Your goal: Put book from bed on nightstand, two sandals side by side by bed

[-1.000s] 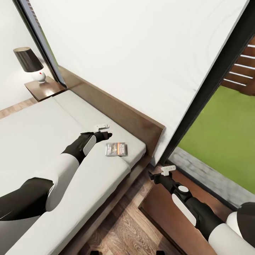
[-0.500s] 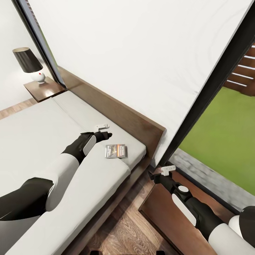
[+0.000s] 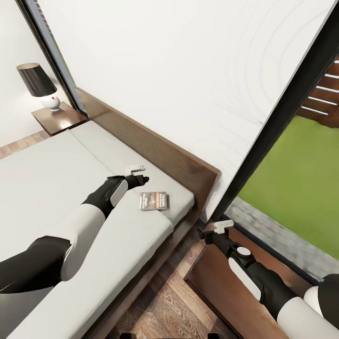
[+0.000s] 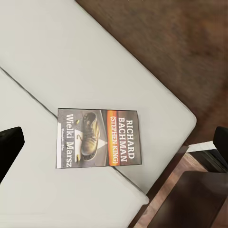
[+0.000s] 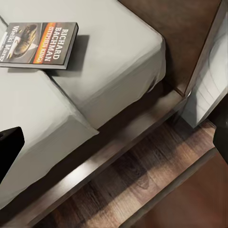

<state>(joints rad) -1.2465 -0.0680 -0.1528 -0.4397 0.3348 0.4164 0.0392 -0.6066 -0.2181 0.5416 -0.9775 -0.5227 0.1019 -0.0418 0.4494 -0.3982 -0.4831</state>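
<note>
Pale grey mattress of the bed [image 3: 42, 188] fills the left half of the head view, its dark wood headboard [image 3: 160, 150] running diagonally toward the centre right. The book [image 3: 154, 200] lies flat on the mattress at frame centre, near the bed's corner. The left gripper [image 3: 142, 179] hangs just above and left of the book, not touching it; whether its fingers are apart cannot be told here. At lower right the right gripper [image 3: 205, 234] hangs over the near nightstand [image 3: 221, 292]. A second nightstand [image 3: 59, 118] with a black-shaded lamp [image 3: 40, 85] stands at upper left. A black-framed window [image 3: 282, 122] crosses the right side.

Left wrist view: the book [image 4: 98, 137] lies centred on the mattress [image 4: 71, 61], cover up, with an orange band. The black fingertips [image 4: 9, 147] show at the left and right edges, spread wide, clear of the book.

Right wrist view: the book [image 5: 38, 43] sits at upper left on the mattress; the bed frame [image 5: 114, 152] and plank floor [image 5: 142, 190] cross the lower frame. The fingertips [image 5: 8, 147] stand wide apart, holding nothing
</note>
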